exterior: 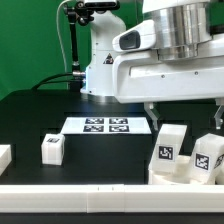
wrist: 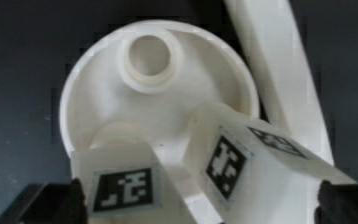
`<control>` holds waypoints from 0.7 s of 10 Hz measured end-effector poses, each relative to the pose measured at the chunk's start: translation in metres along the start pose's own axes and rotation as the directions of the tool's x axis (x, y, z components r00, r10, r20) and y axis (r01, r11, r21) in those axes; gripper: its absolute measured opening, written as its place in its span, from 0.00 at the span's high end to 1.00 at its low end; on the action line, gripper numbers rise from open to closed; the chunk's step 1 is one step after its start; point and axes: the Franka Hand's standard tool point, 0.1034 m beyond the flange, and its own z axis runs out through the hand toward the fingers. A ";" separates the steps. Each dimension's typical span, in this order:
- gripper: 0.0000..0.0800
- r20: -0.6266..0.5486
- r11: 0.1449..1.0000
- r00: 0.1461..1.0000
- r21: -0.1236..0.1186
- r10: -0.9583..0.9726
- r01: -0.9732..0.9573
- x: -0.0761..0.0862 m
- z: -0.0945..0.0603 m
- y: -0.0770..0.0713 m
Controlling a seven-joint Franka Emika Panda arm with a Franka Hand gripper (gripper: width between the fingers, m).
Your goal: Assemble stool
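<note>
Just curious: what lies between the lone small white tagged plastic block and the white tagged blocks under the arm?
In the exterior view, only bare black table; the flat white marker board lies just beyond that stretch.

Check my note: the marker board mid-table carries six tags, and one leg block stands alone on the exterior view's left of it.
Wrong on the count: the marker board carries four tags, not six, as the exterior view shows. The rest holds: one leg block stands alone on the exterior view's left of it.
</note>
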 end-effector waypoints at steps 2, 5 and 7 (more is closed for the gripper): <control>0.19 0.003 0.993 0.993 -0.011 -0.122 0.122 -0.003 0.002 0.002; 0.19 0.004 0.895 0.895 -0.031 -0.445 0.445 0.001 0.002 0.014; 0.19 0.010 0.763 0.765 -0.055 -0.644 0.644 0.010 -0.002 0.017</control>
